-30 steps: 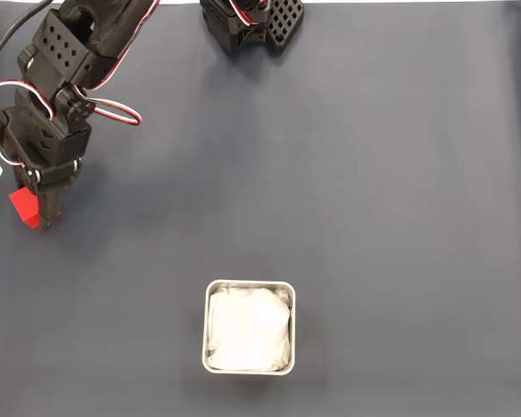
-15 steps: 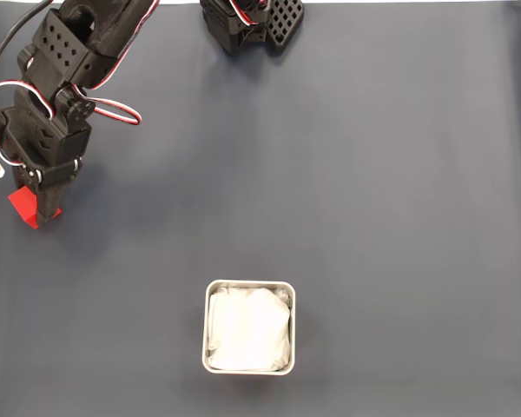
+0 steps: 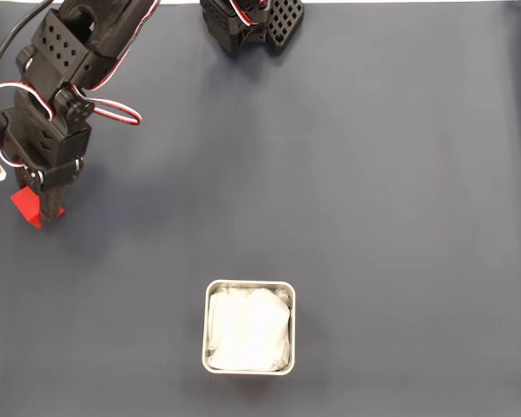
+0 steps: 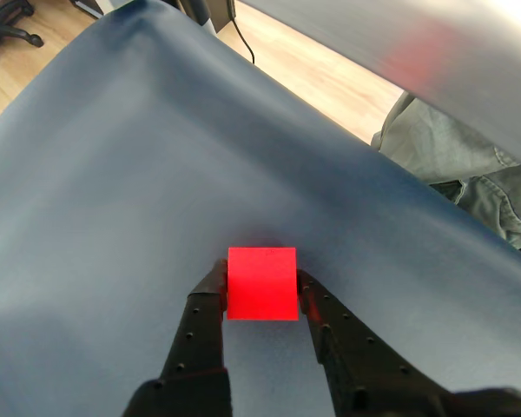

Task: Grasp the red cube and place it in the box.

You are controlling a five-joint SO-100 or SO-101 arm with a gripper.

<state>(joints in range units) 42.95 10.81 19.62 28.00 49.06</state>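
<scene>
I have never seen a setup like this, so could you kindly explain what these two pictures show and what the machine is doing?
The black machine is a small robot arm standing on a table covered with a dark blue cloth. One picture comes from a fixed camera looking straight down at the table. The other comes from a camera riding on the arm's wrist, looking along its two-finger tool.

Two things matter here. The red cube sits between the tool's two black fingers, which press against its sides; in the fixed view it peeks out at the left edge. The box, a small square metal container lined with white crumpled paper, stands near the bottom centre, well away from the cube. Whether the cube is lifted off the cloth cannot be told.
</scene>
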